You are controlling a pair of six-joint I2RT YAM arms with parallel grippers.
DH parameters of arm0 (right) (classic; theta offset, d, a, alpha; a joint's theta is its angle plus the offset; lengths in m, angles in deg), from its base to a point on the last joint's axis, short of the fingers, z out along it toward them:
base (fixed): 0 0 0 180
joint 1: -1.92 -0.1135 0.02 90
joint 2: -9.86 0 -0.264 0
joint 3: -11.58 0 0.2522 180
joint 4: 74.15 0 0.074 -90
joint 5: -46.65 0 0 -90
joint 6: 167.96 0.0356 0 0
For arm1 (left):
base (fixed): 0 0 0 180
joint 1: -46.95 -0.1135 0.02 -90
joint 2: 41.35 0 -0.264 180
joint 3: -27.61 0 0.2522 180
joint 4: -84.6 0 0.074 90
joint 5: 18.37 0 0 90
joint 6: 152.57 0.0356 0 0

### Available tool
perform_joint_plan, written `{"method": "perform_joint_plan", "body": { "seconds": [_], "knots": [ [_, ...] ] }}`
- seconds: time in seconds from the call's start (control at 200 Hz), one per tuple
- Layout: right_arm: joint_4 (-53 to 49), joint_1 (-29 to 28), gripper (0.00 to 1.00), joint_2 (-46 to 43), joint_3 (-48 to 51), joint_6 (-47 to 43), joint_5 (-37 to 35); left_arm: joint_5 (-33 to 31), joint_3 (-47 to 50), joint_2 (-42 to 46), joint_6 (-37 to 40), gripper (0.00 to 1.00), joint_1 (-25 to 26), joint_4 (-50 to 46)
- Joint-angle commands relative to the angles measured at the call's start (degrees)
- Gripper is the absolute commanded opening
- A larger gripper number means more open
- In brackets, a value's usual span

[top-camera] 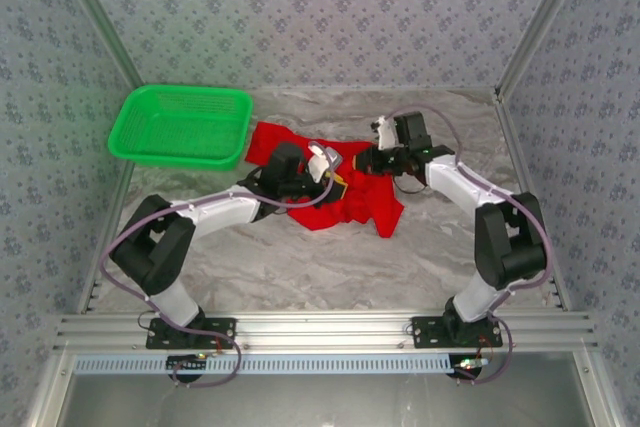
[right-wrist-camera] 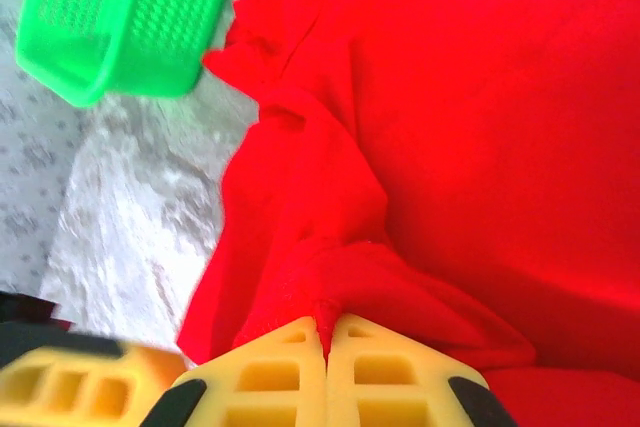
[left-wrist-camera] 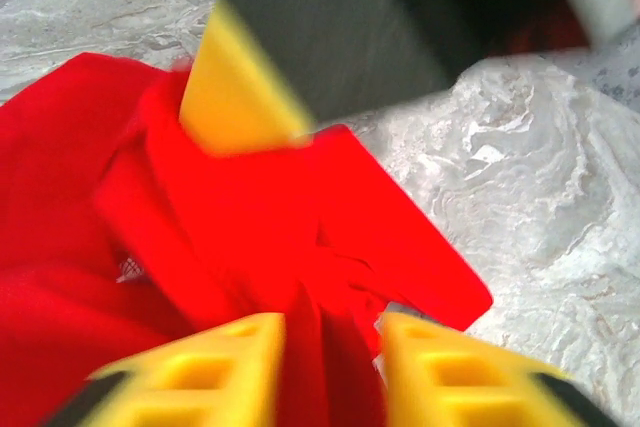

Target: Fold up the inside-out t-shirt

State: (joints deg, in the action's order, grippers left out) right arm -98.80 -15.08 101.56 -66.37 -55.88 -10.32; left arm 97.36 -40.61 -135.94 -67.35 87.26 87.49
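The red t-shirt [top-camera: 350, 209] lies crumpled in the middle of the worktop [top-camera: 300, 267], its far corner just beside the green basket [top-camera: 178, 154]. The two pincers sit close together over the cloth, near its far side. The right pincer [right-wrist-camera: 325, 332] is closed, with a pucker of red fabric nipped at its tips. The left pincer [left-wrist-camera: 330, 337] stands part open with a fold of shirt in the gap. I cannot tell whether it grips.

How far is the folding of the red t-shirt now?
Done: nothing folded; the t-shirt lies crumpled on the table. In hand: the right gripper is shut on a pinch of cloth, the left gripper open astride a ridge. Left: spreading it flat, then every fold.
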Motion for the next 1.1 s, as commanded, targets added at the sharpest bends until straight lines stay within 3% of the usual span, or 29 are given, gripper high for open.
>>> {"method": "perform_joint_plan", "body": {
  "seconds": [0.0,0.065,0.165,0.495,0.72,1.094],
  "knots": [
    [7.09,3.5,0.0,-11.48,-3.17,7.86,0.3,-3.05,2.36,6.65,-3.53,0.48,0.55,2.22],
    [12.89,3.89,0.0,-16.43,-3.21,12.87,-2.82,-5.62,4.15,10.31,-5.15,0.58,0.47,2.81],
    [15.52,3.22,0.0,-20.33,-7.19,13.54,-7.01,-8.68,5.9,14.09,-6.08,0.67,0.5,1.82],
    [15.75,1.67,0.0,-19.03,-16.59,13.28,-13.48,-10.43,8.79,13.94,-8.43,0.71,2.72,1.16],
    [13.36,1.44,0.0,-16.07,-18.67,12.42,-15.76,-17.35,2.21,3.85,-9.02,0.71,8.0,0.34],
    [12.21,2.74,0.0,-15.29,-19.18,11.36,-17.38,-24.84,-8.57,-14.58,-12.41,0.68,9.44,5.62]
  ]
}}
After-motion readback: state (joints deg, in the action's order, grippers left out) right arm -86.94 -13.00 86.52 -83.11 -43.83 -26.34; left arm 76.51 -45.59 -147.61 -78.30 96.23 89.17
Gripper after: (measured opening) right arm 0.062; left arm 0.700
